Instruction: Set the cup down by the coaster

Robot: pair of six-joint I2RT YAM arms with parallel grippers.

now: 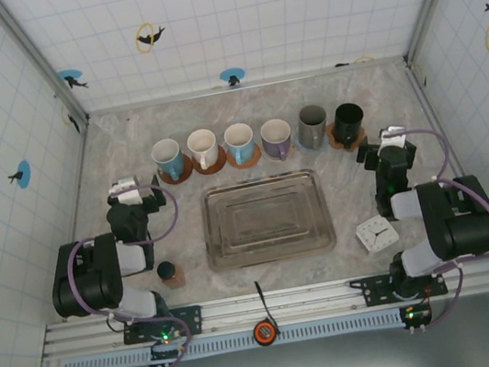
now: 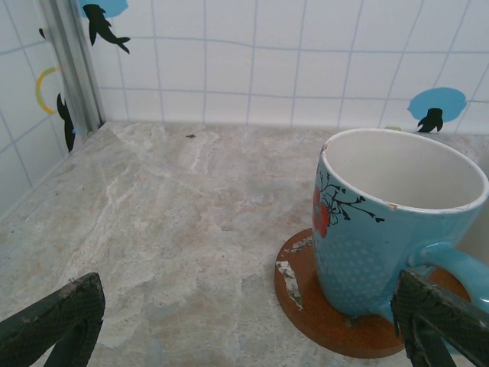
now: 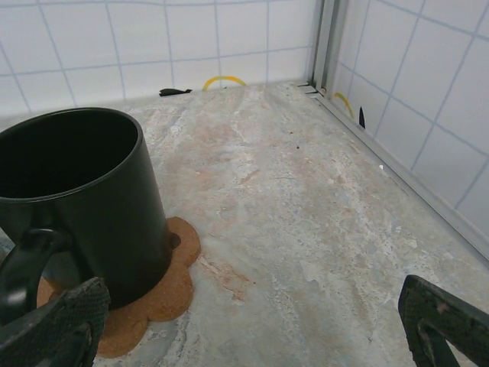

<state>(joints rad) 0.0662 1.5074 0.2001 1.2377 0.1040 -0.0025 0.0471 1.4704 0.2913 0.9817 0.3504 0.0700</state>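
Mounting rail (image 1: pixel 319 300) along bottom edge of top view, orange tape measure (image 1: pixel 264 330) on it between both arm bases. Further in: metal tray (image 1: pixel 212 235) mid-table, white clock (image 1: pixel 378 233) just right of it, small brown dark-capped item (image 1: pixel 169 273) off its near-left corner. Behind tray, row of six cups near back wall, left to right: blue mug (image 1: pixel 168 157), white mug (image 1: pixel 203 147), second blue mug (image 1: pixel 239 141), purple mug (image 1: pixel 276 137), grey cup (image 1: pixel 313 126), black mug (image 1: pixel 347 121). Brown coasters (image 1: pixel 220 162) under most; under grey cup, cannot tell. Left gripper (image 1: pixel 124 186) just near-left of blue mug, apart from it. Right gripper (image 1: pixel 385 141) just near-right of black mug, also apart.

Left wrist view: left gripper (image 2: pixel 248 313) spread wide, dark fingers (image 2: pixel 57 321) at both lower corners, nothing pinched. Blue mug (image 2: pixel 382 229) upright on chipped round wooden coaster (image 2: pixel 306 306), right of centre, handle toward right finger, flower print on side. Bare marble table (image 2: pixel 168 214) to the left.

Right wrist view: right gripper (image 3: pixel 252 321) spread wide too, fingers (image 3: pixel 447 325) at lower corners, empty. Black mug (image 3: pixel 84 199) upright on scalloped cork coaster (image 3: pixel 176 283), left of centre, handle toward camera by left finger.
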